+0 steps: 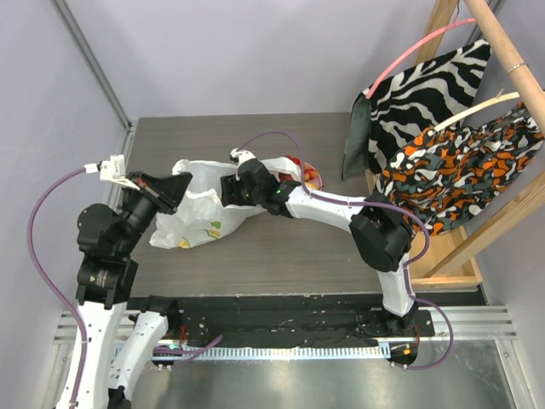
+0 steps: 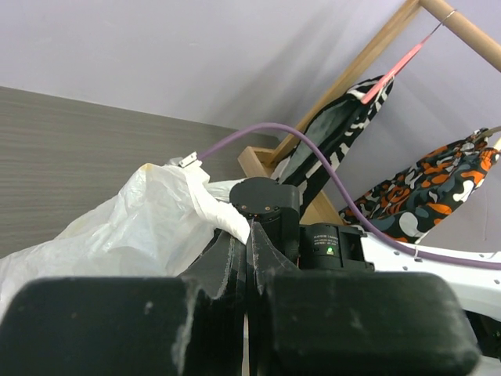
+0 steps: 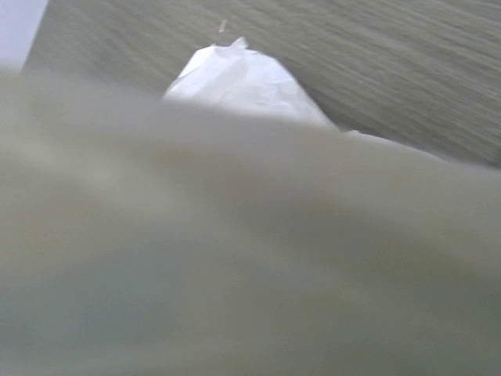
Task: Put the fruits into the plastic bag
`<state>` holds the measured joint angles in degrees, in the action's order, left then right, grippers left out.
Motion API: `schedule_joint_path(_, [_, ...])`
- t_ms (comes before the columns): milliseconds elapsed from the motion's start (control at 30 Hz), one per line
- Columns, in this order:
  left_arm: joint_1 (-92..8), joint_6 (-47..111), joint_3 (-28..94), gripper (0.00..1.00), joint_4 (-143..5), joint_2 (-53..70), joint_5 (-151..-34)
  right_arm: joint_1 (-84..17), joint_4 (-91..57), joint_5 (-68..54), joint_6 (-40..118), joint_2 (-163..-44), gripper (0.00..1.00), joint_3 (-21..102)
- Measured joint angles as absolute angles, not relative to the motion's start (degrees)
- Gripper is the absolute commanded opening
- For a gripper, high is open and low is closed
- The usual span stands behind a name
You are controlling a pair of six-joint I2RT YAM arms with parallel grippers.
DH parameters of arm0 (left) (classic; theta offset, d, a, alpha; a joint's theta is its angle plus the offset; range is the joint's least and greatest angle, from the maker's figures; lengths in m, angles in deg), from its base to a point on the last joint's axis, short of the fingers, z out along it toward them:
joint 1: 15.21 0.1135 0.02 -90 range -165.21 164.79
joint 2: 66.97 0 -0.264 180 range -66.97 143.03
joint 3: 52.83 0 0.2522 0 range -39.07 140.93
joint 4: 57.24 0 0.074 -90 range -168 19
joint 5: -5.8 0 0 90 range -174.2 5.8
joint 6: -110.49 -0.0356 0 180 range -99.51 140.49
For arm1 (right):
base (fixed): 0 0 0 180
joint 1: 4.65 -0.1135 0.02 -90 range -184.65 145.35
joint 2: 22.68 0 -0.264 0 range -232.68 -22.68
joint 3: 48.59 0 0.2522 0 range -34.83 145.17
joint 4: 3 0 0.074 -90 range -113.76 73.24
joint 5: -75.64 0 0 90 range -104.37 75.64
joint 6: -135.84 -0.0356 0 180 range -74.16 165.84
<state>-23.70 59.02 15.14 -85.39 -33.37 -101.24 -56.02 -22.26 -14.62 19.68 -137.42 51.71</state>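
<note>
Got the plastic bag (image 1: 197,213) slumped and crinkled on the grey table (image 1: 281,256), right in front of the left gripper (image 1: 179,189), with yellow and green patches (image 1: 213,228) showing through its near side and a few red and orange fruits (image 1: 312,177) sitting just past the right wrist, outside the bag. Seeing the left gripper's fingers (image 2: 233,262) pressed together on the bag's raised edge, holding that fold up. The right gripper (image 1: 232,186) is well open, buried in the bag's mouth opposite the left one, with blurred plastic filling its own camera.
</note>
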Motion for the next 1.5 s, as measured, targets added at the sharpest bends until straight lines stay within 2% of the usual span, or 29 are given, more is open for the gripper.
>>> schedule_joint_path(33, [-23.7, 58.9, 15.1, 0.0, -85.5, -33.4, -101.1, -56.0, -22.1, -13.9, 19.9, -137.4, 0.83, 51.7])
schedule_joint_path(100, [-23.7, 58.8, 15.1, 0.0, -85.7, -33.4, -100.8, -56.0, -21.9, -11.9, 19.9, -137.4, 0.92, 51.8])
schedule_joint_path(200, [-23.7, 58.5, 15.1, 0.0, -85.9, -33.4, -100.4, -56.0, -21.3, -9.5, 19.7, -137.4, 0.96, 51.8])
schedule_joint_path(367, [-23.7, 57.2, 14.9, 0.0, -86.2, -33.5, -99.3, -56.1, -19.9, -7.7, 19.3, -136.6, 0.96, 51.8])
schedule_joint_path(833, [-23.7, 49.1, 11.0, 0.0, -89.6, -34.1, -89.1, -56.1, -11.1, -8.7, 18.7, -124.8, 0.95, 49.3])
schedule_joint_path(1167, [-23.7, 45.0, 11.0, 0.0, -92.1, -34.5, -83.7, -54.6, -10.9, -9.0, 18.7, -117.8, 0.95, 43.2])
schedule_joint_path(1367, [-23.8, 43.4, 11.1, 0.0, -92.5, -34.5, -81.8, -51.8, -8.3, -2.4, 18.7, -111.9, 0.95, 41.8])
schedule_joint_path(1500, [-23.8, 40.9, 12.5, 0.0, -95.3, -33.5, -75.4, -52.1, -6.9, 2.8, 18.6, -111.3, 0.95, 41.8])
